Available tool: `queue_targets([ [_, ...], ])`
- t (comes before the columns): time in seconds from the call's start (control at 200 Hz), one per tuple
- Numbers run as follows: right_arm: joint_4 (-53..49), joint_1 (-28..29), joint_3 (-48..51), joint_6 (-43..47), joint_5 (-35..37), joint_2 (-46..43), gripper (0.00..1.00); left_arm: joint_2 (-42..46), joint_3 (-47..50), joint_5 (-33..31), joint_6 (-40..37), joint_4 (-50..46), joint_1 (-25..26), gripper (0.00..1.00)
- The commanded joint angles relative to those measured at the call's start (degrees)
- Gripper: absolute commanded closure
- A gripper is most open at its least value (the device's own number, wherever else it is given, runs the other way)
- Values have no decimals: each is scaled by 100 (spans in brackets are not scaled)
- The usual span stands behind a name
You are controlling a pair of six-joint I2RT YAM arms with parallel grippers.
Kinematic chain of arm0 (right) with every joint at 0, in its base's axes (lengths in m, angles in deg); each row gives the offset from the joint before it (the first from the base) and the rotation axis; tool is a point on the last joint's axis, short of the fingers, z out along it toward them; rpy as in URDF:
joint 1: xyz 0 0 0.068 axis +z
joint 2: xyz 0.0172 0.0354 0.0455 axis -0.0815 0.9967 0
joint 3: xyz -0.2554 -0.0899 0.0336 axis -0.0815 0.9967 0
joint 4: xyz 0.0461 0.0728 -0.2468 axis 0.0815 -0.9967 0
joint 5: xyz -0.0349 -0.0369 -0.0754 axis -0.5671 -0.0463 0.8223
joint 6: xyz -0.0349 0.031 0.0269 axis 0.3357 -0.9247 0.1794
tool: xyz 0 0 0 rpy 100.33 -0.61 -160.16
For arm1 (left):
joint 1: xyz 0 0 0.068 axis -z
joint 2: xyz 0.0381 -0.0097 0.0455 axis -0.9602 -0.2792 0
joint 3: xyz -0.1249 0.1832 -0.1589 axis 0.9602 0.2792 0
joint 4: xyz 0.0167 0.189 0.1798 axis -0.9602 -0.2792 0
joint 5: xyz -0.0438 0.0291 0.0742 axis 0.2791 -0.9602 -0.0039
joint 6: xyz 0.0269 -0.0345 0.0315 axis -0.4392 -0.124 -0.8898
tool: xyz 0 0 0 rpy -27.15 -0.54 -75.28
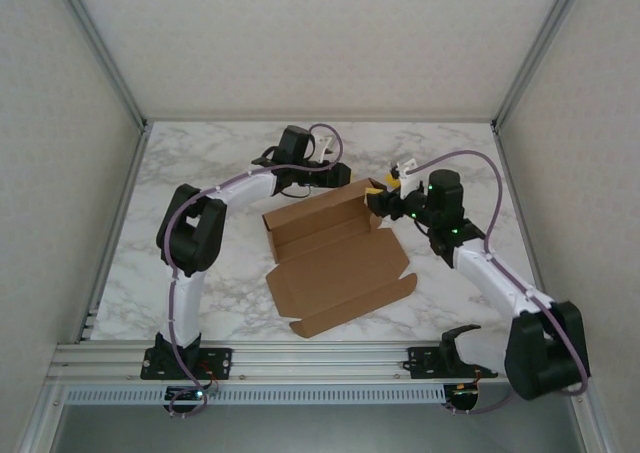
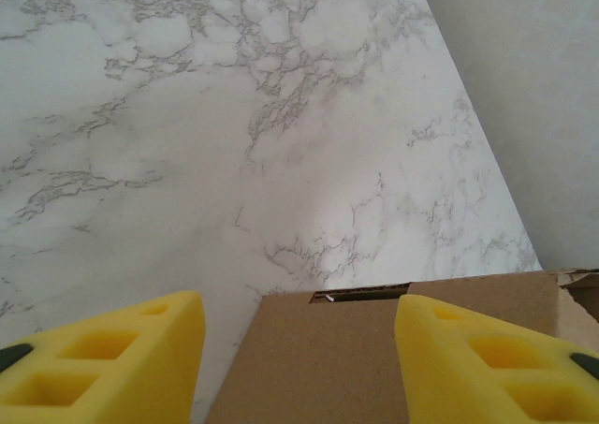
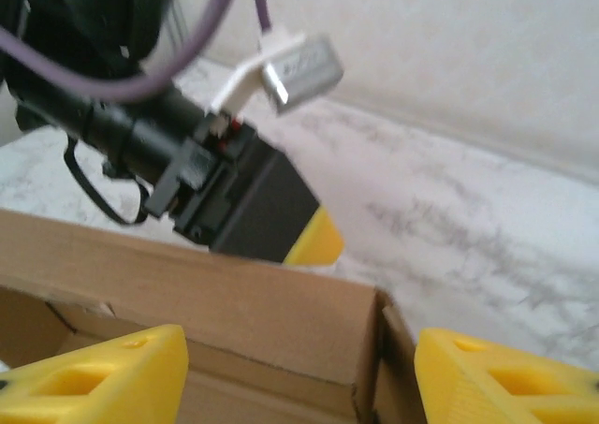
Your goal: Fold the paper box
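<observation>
Top view first: the paper box (image 1: 335, 258) sits mid-worktop (image 1: 200, 163), turned at a slant between the 2 arms. Its near half lies flat and open on the marble, with small flaps poking out at the near corners. Its far half is up, with 1 long wall standing along the far edge and a short wall at the right-hand end.

The left arm (image 1: 190, 235) reaches round the box's left side and over to that far wall, so the left jaws are at the wall's outer face. The right arm (image 1: 495, 273) comes in from the right, and the right jaws are at the box's far right corner, close to the left jaws.

Over to the left wrist camera: the left fingers (image 2: 112, 363) are yellow and spread wide. The top edge of a brown cardboard panel runs between them, with a narrow slit showing along it. Nothing is pinched; the left jaws are wide apart with marble beyond.

Now the right wrist camera: the right fingers (image 3: 94, 377) are also yellow and also wide apart, with the upright wall and its corner fold between them. Nothing is clamped here either. Just behind the wall's top edge sits the black body of the left jaws, a yellow fingertip (image 3: 314, 241) peeking over. A purple cable (image 3: 140, 82) and a pale connector (image 3: 290, 68) hang above it.
</observation>
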State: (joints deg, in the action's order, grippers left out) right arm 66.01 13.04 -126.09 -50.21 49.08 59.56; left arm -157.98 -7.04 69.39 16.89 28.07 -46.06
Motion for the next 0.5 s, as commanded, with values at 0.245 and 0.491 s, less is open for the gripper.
queue_targets([
  [0.245,-637,-794,184,1602,463,-78,55,20,-27,12,-38,57,5,46],
  [0.491,-1021,-689,99,2005,-39,819,42,28,-20,55,-29,64,5,47],
])
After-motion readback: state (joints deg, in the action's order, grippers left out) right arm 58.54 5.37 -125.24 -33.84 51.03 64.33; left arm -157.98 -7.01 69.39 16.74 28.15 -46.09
